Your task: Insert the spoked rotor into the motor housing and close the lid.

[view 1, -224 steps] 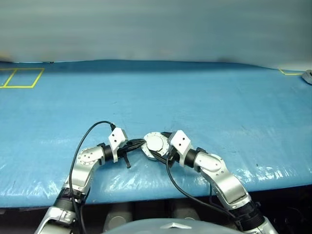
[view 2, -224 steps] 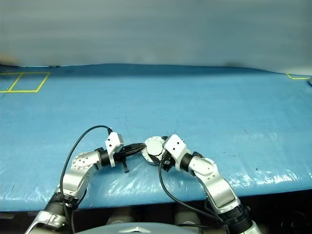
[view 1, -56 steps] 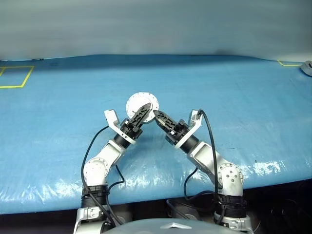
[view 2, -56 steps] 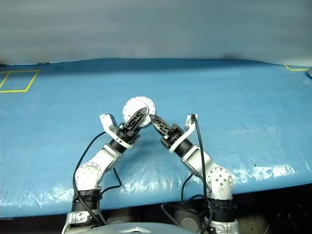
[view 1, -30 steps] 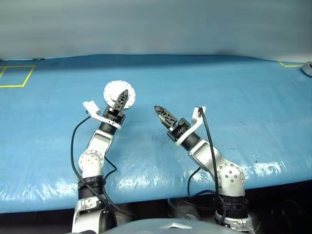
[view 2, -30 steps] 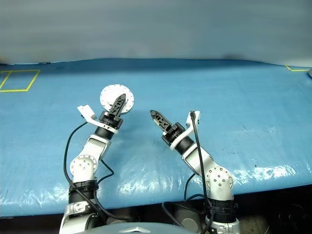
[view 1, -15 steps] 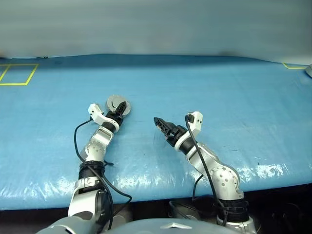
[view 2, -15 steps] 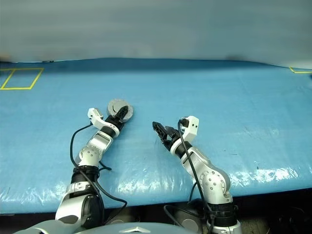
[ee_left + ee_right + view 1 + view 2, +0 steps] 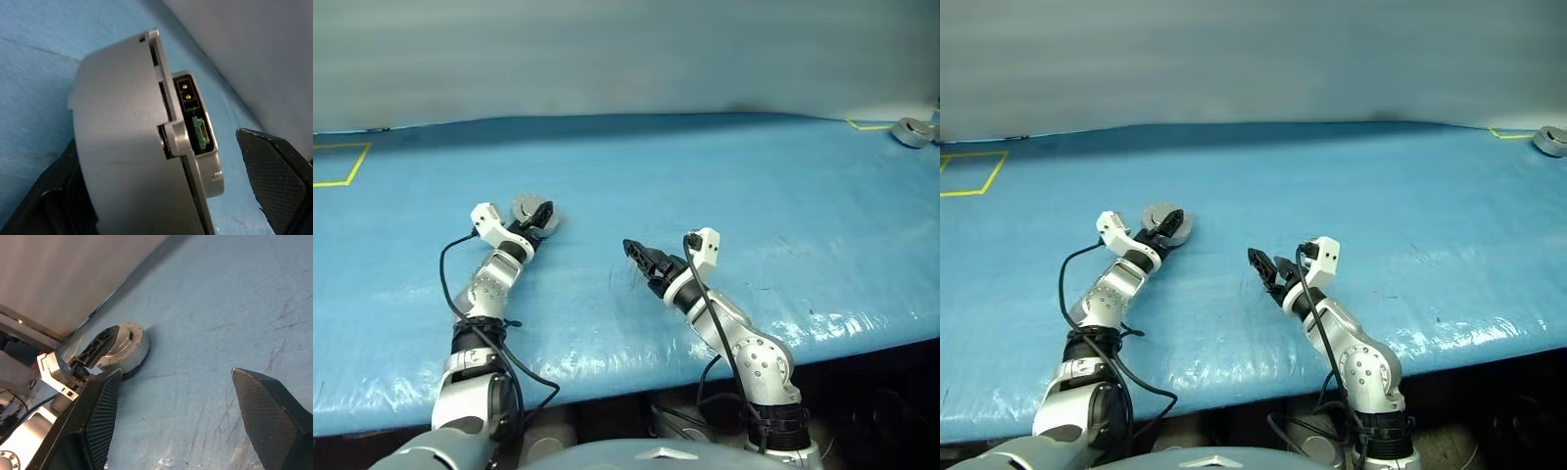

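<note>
The motor housing (image 9: 529,210) lies flat on the blue table at the left, its plain grey wall (image 9: 122,147) close up in the left wrist view. The lid (image 9: 128,335) is shut on it, with only a thin seam between them. My left gripper (image 9: 540,217) straddles the housing with its jaws open; one finger (image 9: 274,176) stands clear above the lid, the other reaches under the housing. The spoked rotor is hidden. My right gripper (image 9: 634,252) hovers open and empty over the table's middle, well to the right of the housing.
A blue cover (image 9: 754,186) spreads over the whole table. A small grey object (image 9: 908,130) sits at the far right back corner. Yellow tape (image 9: 337,162) marks a square at the far left. The table's front edge runs just below both elbows.
My left gripper has carried the housing leftward to where it lies flat on the table, and its jaws have spread. The right gripper has risen slightly.
</note>
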Controlling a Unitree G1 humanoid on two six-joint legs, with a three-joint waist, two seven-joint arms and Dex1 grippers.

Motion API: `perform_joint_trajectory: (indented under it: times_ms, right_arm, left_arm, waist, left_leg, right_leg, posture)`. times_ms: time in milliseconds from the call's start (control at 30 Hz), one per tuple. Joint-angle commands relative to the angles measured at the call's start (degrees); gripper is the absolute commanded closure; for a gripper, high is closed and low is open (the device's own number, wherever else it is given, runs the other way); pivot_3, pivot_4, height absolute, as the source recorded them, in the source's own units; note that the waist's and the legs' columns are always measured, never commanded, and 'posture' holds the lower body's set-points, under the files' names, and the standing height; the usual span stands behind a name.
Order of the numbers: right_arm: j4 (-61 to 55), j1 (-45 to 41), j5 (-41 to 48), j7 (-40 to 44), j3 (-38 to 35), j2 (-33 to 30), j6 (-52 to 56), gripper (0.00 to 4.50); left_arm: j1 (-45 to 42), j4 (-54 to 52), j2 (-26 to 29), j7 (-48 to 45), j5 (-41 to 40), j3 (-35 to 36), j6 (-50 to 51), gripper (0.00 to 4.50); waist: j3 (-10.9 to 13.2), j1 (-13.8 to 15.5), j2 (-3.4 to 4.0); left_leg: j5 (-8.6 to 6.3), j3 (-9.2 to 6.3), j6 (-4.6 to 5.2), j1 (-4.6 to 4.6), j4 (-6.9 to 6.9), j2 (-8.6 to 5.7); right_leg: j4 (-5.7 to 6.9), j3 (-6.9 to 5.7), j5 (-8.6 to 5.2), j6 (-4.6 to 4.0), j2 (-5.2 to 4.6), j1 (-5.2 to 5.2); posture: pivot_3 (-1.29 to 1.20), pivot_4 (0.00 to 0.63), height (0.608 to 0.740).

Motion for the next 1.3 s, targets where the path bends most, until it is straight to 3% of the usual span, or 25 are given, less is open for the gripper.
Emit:
perform_joint_trajectory:
  times_ms: [33, 200, 367, 467, 533, 667, 900, 1167, 1300]
  right_arm:
    - [-1.66, -0.12, -0.56, 1.16, 0.15, 0.89, -0.19, 0.71]
    - [-1.4, -0.19, -1.77, 2.51, 0.5, 1.27, -0.07, 0.71]
    - [-2.84, 0.0, -5.55, 4.12, -0.17, 0.16, -3.15, 0.71]
    - [-3.39, 0.15, -12.37, 4.48, -0.17, -1.74, -8.28, 0.71]
    - [-3.68, 0.19, -16.01, 4.53, -0.29, -3.07, -10.81, 0.71]
    - [-4.69, -0.38, -27.76, 2.11, 1.18, -7.02, -15.56, 0.71]
    - [-5.79, 2.05, -44.08, -3.83, 5.85, -7.22, -20.0, 0.71]
    - [-6.39, 12.82, -53.03, -7.24, 8.31, -4.38, -23.5, 0.71]
    - [-6.3, 13.49, -53.61, -5.96, 7.53, -3.72, -23.19, 0.71]
  left_arm:
    - [1.3, 2.84, 4.49, 4.02, 1.34, 5.44, -2.46, 0.03]
    - [2.02, 5.41, 11.08, 6.91, 3.93, 8.67, -4.59, 0.03]
    - [1.44, 1.48, 14.68, 2.87, 3.04, 10.29, -5.72, 0.03]
    - [2.33, -3.65, 15.31, -0.69, 4.98, 6.18, -4.79, 0.03]
    - [4.31, -9.56, 15.83, -3.48, 9.37, -0.28, -4.32, 0.03]
    - [9.11, -25.66, 12.89, -6.24, 14.72, -12.35, -4.86, 0.03]
    - [18.09, -39.27, -0.15, 8.09, 26.41, -21.94, -5.21, 0.03]
    - [31.52, -45.02, -6.89, 14.35, 32.01, -24.01, -6.9, 0.03]
    - [34.15, -44.48, -6.91, 12.82, 33.43, -25.39, -8.41, 0.03]
  waist:
    - [0.0, -0.02, 0.0]
    - [0.0, 0.21, -0.01]
    - [0.03, 1.16, -0.16]
    - [0.02, 1.84, -0.2]
    - [0.01, 2.15, -0.21]
    - [0.01, 2.72, -0.21]
    - [0.01, 2.1, -0.2]
    - [0.01, 2.48, -0.21]
    - [0.02, 2.47, -0.23]
  left_leg:
    - [0.0, -0.02, 0.0, 0.0, -0.01, 0.07]
    - [0.0, 0.03, -0.01, 0.0, -0.13, 0.21]
    - [0.04, 0.21, -0.11, -0.25, -0.11, 0.18]
    - [0.08, 0.25, -0.17, -0.55, -0.06, 0.06]
    - [0.08, 0.27, -0.17, -0.66, -0.05, -0.05]
    - [0.05, 0.35, -0.12, -0.67, -0.08, -0.32]
    - [0.04, 0.46, -0.09, -0.6, -0.11, -0.27]
    - [0.04, 0.49, -0.09, -0.64, -0.08, -0.17]
    - [0.1, 0.51, 0.07, -0.61, 0.05, -0.19]
  right_leg:
    - [0.0, 0.06, 0.08, 0.05, 0.13, -0.04]
    - [0.11, 0.1, 0.05, -0.03, 0.26, -0.21]
    - [0.06, 0.06, 0.2, -0.21, 0.13, -0.37]
    - [-0.06, -0.02, 0.29, -0.13, -0.01, -0.55]
    - [-0.15, -0.03, 0.33, -0.06, -0.15, -0.58]
    - [-0.2, 0.0, 0.28, 0.08, -0.46, -0.57]
    - [-0.14, 0.2, 0.29, 0.09, -0.32, -0.65]
    - [-0.14, 0.24, 0.12, -0.18, -0.3, -0.7]
    - [-0.15, 0.3, -0.01, 0.07, -0.46, -0.69]
  posture:
    - [0.0, 0.15, 0.74]
    - [0.0, 0.15, 0.74]
    - [0.0, 0.15, 0.74]
    - [0.0, 0.15, 0.74]
    - [0.0, 0.15, 0.74]
    - [0.0, 0.15, 0.74]
    - [0.0, 0.15, 0.74]
    - [0.0, 0.15, 0.74]
    - [0.0, 0.15, 0.74]
